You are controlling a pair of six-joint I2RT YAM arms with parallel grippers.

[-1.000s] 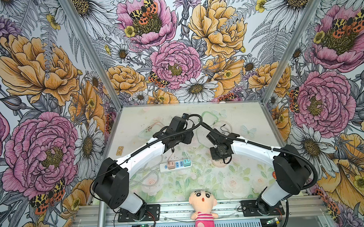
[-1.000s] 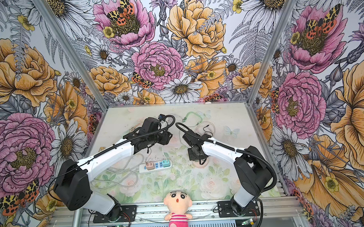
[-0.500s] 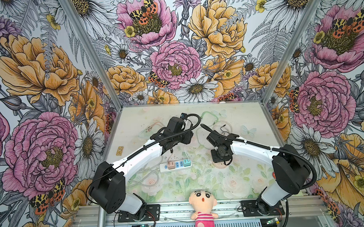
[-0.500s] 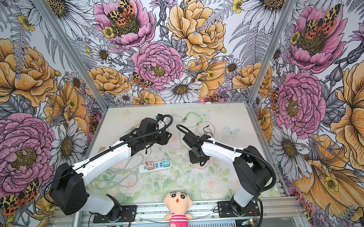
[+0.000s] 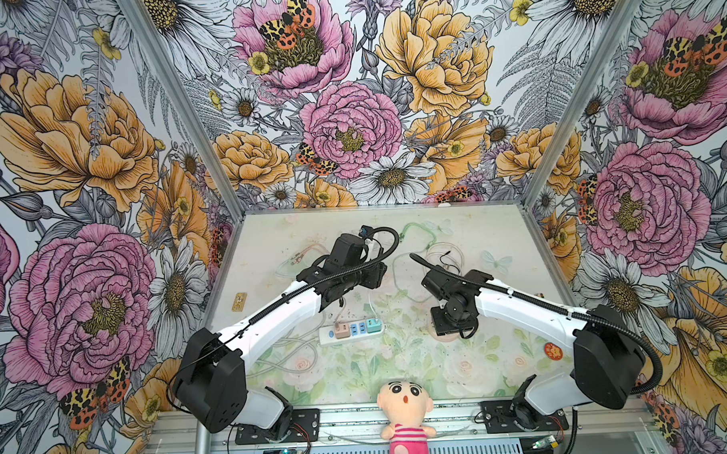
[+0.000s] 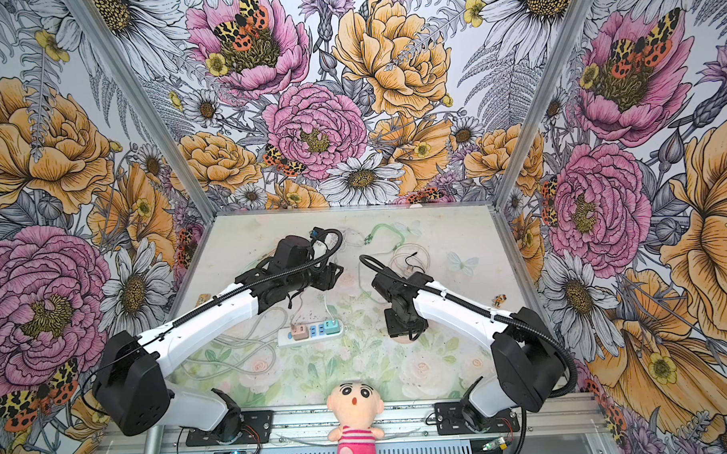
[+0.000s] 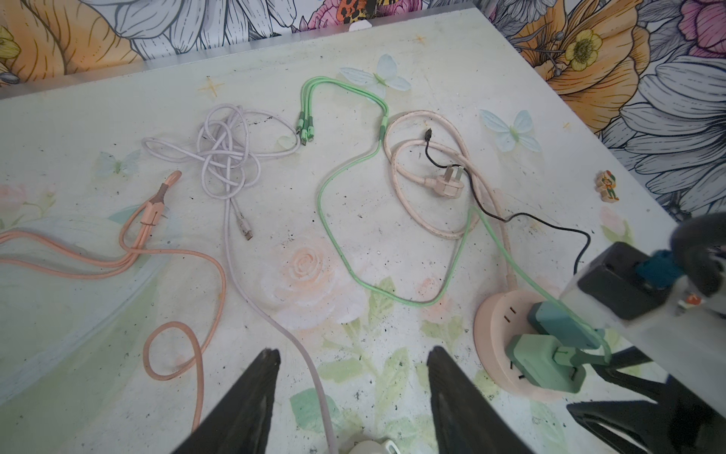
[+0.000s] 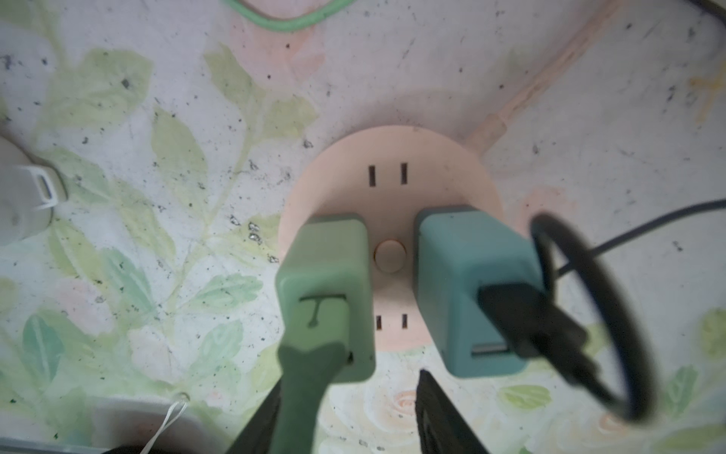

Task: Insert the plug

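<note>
**Plug-insertion cell, table (image 5: 478,232) covered by a pale floral mat.**

**Socket and plugs.** The round pink socket (image 8: 393,188) lies on the right half of the table, directly under the right gripper (image 8: 349,377). The green plug (image 8: 326,283) is seated in the socket's face. A teal plug (image 8: 467,275) is seated beside it, across the centre button. A green connector (image 8: 306,373) enters the green plug's outer end, and a black cable (image 8: 526,314) enters the teal plug. Two pairs of slots on the socket show bare.

**Right jaws.** They are parted and astride the green plug's outer end. One finger (image 8: 440,412) stands clear of the plug, with mat showing between them. The other finger is largely hidden behind the connector. Nothing is grasped.

**Left gripper (image 7: 353,351).** Its jaws are spread wide and empty above the mat near the table's middle. A lilac cable (image 7: 228,157) runs along the mat beneath the gap.

**Loose cables, left wrist view.**
- A green cable (image 7: 353,251) loops from the socket toward the back wall.
- A pink cord (image 7: 432,220) coils just beside it and ends in a three-pin head.
- An orange cable (image 7: 157,251) lies well apart, beyond the lilac cable.

**Both top views.** A white power strip (image 5: 351,330) lies between the two arms and carries a pink and a teal adapter. A doll (image 5: 405,405) sits at the front rail.
</note>
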